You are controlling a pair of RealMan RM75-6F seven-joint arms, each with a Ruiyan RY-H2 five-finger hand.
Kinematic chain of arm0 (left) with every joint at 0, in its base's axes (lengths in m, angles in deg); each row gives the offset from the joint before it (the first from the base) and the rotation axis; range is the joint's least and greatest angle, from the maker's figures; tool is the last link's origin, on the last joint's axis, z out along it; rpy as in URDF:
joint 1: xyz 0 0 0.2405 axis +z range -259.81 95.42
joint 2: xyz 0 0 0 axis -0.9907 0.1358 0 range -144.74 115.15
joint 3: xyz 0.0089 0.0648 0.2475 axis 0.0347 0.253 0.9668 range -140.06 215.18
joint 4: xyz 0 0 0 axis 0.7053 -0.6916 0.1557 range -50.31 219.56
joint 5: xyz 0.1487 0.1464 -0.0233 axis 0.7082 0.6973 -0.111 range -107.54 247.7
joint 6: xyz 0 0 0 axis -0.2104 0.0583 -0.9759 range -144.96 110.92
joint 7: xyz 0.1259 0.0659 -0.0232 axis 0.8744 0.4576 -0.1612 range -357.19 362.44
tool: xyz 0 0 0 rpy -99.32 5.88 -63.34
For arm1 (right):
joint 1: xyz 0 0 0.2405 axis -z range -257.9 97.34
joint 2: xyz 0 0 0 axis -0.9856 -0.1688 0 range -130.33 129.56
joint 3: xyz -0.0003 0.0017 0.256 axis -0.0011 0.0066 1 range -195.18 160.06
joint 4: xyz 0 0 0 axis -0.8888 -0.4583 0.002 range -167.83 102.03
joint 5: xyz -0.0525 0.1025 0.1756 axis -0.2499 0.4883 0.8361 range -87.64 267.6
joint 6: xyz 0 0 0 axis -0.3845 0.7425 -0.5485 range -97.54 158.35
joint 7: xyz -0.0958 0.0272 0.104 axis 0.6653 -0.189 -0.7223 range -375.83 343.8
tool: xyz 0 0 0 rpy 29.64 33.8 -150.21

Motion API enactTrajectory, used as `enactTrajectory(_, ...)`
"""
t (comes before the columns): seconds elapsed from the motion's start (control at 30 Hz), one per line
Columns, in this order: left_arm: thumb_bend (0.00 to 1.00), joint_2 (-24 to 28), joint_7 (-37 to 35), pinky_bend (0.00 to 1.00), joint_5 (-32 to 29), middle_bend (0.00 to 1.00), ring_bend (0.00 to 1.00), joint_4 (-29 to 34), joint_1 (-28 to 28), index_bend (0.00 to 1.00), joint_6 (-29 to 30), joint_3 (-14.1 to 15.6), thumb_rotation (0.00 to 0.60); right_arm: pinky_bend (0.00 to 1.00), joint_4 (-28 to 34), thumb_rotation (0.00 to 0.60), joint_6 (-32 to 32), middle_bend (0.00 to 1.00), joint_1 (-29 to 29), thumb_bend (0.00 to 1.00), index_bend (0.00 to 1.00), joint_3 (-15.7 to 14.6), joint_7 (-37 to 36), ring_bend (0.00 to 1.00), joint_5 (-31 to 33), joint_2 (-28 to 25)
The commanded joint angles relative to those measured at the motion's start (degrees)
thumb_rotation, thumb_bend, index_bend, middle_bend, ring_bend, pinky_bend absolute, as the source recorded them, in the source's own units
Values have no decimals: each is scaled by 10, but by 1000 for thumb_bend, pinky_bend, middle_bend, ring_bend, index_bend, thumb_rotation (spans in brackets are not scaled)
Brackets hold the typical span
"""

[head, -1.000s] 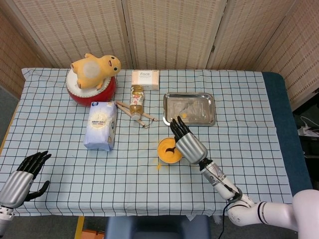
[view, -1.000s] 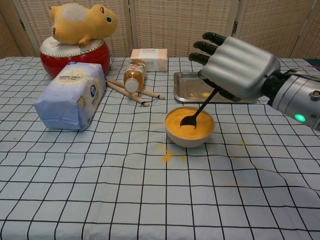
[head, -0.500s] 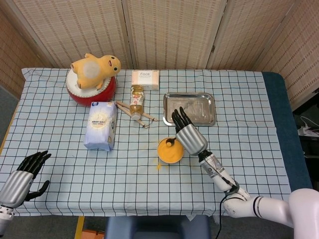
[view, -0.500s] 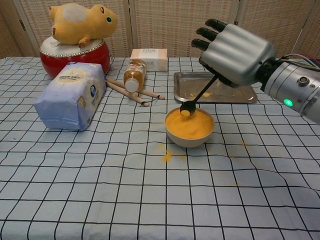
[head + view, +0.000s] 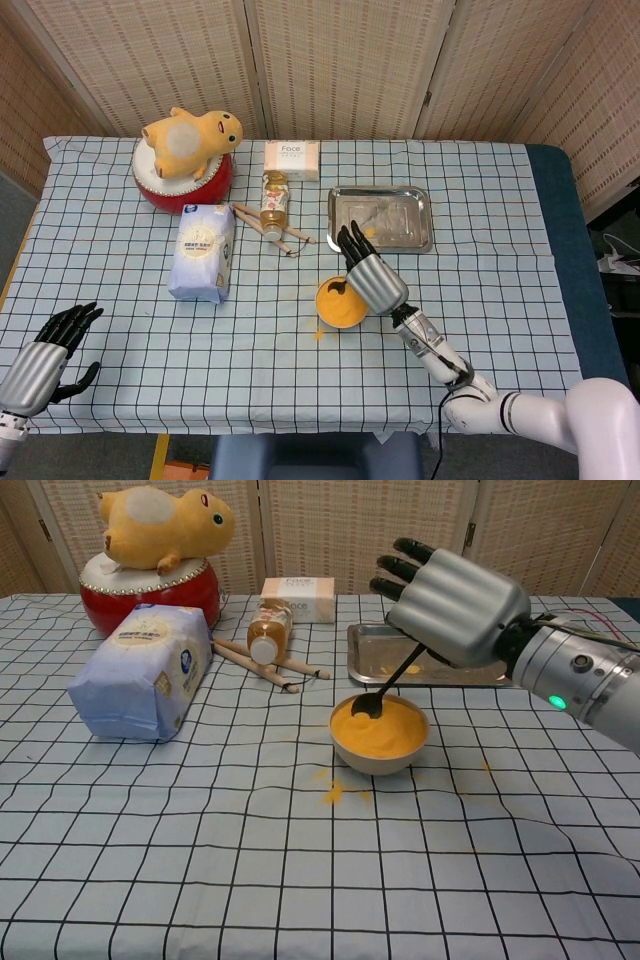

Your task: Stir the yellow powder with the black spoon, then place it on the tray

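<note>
A white bowl [image 5: 380, 754] [image 5: 324, 312] full of yellow powder [image 5: 381, 727] stands mid-table. My right hand [image 5: 455, 605] [image 5: 371, 276] hovers just above and behind the bowl and holds the black spoon [image 5: 383, 685] [image 5: 336, 288] by its handle. The spoon's tip dips into the far left side of the powder. The steel tray [image 5: 372, 652] [image 5: 380, 217] lies behind the bowl with yellow specks on it. My left hand [image 5: 48, 354] rests open at the near left edge of the table, seen only in the head view.
Spilled yellow powder [image 5: 334, 792] dots the cloth in front of the bowl. A flour bag [image 5: 140, 670], a bottle [image 5: 268, 630], wooden sticks [image 5: 264, 667], a white box [image 5: 297, 598] and a plush toy [image 5: 165, 523] on a red drum [image 5: 150, 590] stand at the back left.
My right hand lifted the spoon out of the powder, then shifted left and lowered its tip back into the bowl's far left side. The left hand has stayed put.
</note>
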Motion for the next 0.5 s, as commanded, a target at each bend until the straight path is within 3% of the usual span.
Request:
enactTrajectory(0.03,427,0,2,86,1,0,0,1,0,0,0,1,600,51,7,600,-3,122,4,365,888,-10,1,0,-13,-6)
enactTrajectory(0.23,427,0,2,86,4,0,0,2,2,0,6,1,600,52,39,600,-8,122,16,365,889,-21,-17,0,-26,-16)
enactTrajectory(0.5,427,1,-1,86,8,0,0,1,4,0,11,3,600,61,79,600,-24,122,31,366,889,-5,-43,0,-22,-35)
